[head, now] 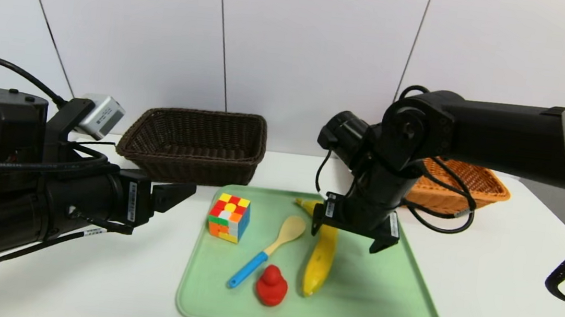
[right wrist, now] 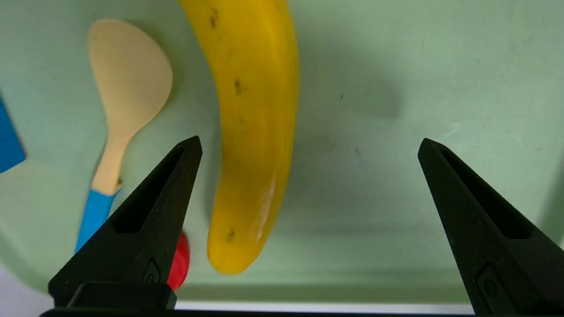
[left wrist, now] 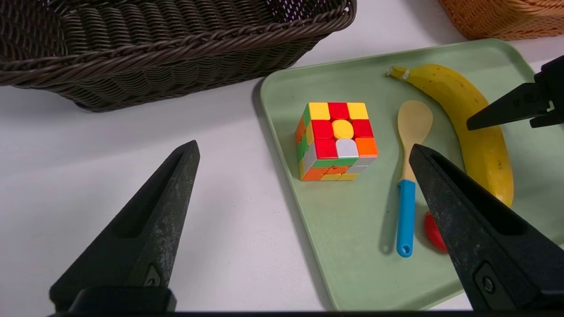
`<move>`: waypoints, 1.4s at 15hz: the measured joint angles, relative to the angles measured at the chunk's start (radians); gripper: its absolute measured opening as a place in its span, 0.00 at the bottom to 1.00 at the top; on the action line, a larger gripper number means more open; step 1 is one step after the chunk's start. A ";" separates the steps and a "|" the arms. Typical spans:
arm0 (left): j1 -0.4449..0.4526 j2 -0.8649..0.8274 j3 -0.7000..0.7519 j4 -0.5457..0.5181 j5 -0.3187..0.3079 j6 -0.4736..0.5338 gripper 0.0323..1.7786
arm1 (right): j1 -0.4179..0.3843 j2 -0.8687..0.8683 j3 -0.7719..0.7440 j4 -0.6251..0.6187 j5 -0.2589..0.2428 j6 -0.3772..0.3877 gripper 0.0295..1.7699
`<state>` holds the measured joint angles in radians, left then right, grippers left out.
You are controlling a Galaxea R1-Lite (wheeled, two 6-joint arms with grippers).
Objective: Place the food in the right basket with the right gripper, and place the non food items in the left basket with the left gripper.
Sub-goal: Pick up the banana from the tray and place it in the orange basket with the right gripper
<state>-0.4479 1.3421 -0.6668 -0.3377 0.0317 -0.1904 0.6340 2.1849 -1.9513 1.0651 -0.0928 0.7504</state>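
Note:
On the green tray (head: 377, 305) lie the food, a yellow banana (head: 320, 259), and the non food items: a multicoloured cube (head: 228, 218), a spoon (head: 267, 250) with a blue handle, and a red duck (head: 272, 285). My right gripper (head: 346, 240) hangs open low around the banana's middle. In the right wrist view the banana (right wrist: 253, 132) lies between the fingers, close to one of them, untouched. My left gripper (head: 181, 195) is open and empty over the table, left of the tray and level with the cube (left wrist: 337, 141).
The dark brown left basket (head: 195, 141) stands behind the tray's left corner. The orange right basket (head: 460, 193) stands at the back right, partly hidden by the right arm. White table surrounds the tray, and a wall runs behind.

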 joint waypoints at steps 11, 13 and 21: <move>-0.009 -0.002 0.019 0.000 0.001 -0.002 0.95 | 0.004 0.058 0.000 -0.042 -0.024 -0.048 0.96; -0.011 -0.005 0.019 -0.001 0.001 -0.002 0.95 | 0.004 0.060 0.000 -0.048 -0.024 -0.053 0.96; -0.012 -0.012 0.017 -0.001 0.001 0.000 0.95 | 0.004 0.061 0.000 -0.051 -0.023 -0.072 0.59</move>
<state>-0.4602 1.3302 -0.6498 -0.3385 0.0332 -0.1904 0.6379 2.2457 -1.9509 1.0136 -0.1160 0.6787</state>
